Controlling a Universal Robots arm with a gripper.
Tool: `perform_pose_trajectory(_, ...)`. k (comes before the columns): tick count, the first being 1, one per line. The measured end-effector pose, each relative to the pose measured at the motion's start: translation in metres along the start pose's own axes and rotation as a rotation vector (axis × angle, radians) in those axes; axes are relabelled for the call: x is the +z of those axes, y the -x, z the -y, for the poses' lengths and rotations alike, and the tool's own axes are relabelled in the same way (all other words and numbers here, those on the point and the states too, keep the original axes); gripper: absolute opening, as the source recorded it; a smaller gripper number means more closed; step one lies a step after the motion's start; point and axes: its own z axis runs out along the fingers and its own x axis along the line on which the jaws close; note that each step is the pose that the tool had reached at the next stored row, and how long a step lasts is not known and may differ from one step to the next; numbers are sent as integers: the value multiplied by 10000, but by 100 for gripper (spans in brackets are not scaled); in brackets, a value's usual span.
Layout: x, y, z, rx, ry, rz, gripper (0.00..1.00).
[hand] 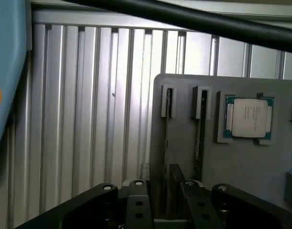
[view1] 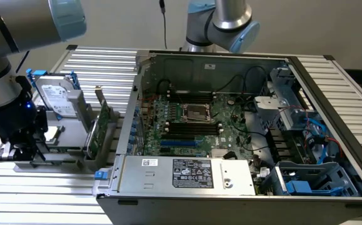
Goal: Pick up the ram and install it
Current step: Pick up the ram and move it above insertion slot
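A grey holder plate (hand: 260, 167) carries two thin sticks standing on edge in its slots. One of them, the ram (hand: 166, 138), runs down between my fingers. The other stick (hand: 199, 138) stands beside it, dark with a green edge. My gripper (hand: 165, 193) is open and low over the holder, with one finger (hand: 138, 202) on each side of the ram and a gap still showing. In the exterior view the gripper (view1: 19, 147) hangs over the holder (view1: 62, 140) at that view's left, outside the open computer case (view1: 243, 187). The black memory slots (view1: 192, 127) lie on the motherboard.
A processor chip (hand: 249, 117) sits in a recess of the holder. A hard drive (view1: 55, 96) and a tall green expansion card (view1: 99, 126) stand upright between the gripper and the case wall. Cables and blue drive bays (view1: 312, 183) fill the case's right side. A ribbed metal table (view1: 37, 201) lies below.
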Motion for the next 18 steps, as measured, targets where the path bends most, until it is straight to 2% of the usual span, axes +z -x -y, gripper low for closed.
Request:
perform_pose_trajectory(7, 127, 2, 10, 1, 0, 6, 31)
perform_pose_trajectory(11, 197, 5, 10, 22, -1, 35, 31)
perform_pose_trajectory(15, 244, 14, 3, 110, -2, 114, 31)
perform_pose_trajectory(18, 267, 19, -7, 183, -6, 222, 31)
